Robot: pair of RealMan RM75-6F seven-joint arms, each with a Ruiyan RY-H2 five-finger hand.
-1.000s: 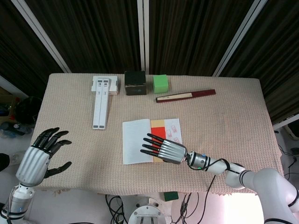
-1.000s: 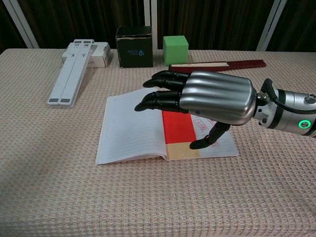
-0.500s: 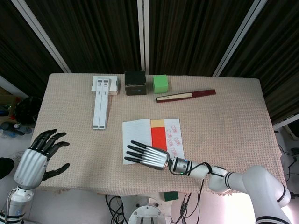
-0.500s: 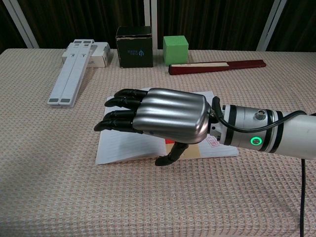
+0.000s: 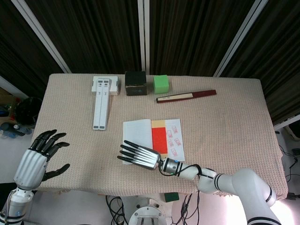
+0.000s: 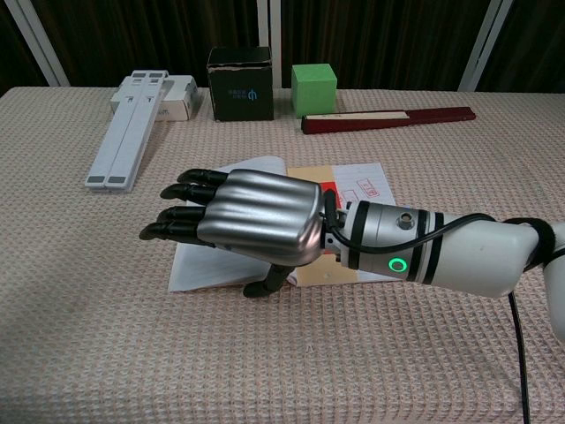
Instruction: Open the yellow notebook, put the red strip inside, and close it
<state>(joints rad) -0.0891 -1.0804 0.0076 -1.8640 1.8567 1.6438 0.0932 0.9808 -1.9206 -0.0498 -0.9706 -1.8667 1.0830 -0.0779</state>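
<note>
No writing reads clearly; both robot hands, left (image 5: pixel 33 159) and right (image 5: pixel 140 157), spread, hold nothing.

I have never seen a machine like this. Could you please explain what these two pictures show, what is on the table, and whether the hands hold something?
This is a robot with two arms, each ending in a metal robot hand. One picture looks down from its head, the other looks forward from its chest.

On the table lies an open notebook with a red strip on its right page. Behind it are a white folded stand, a black box, a green cube and a dark red stick.

The right robot hand reaches flat over the notebook's left page, fingers straight, holding nothing. The left robot hand waits open beside the table.
</note>
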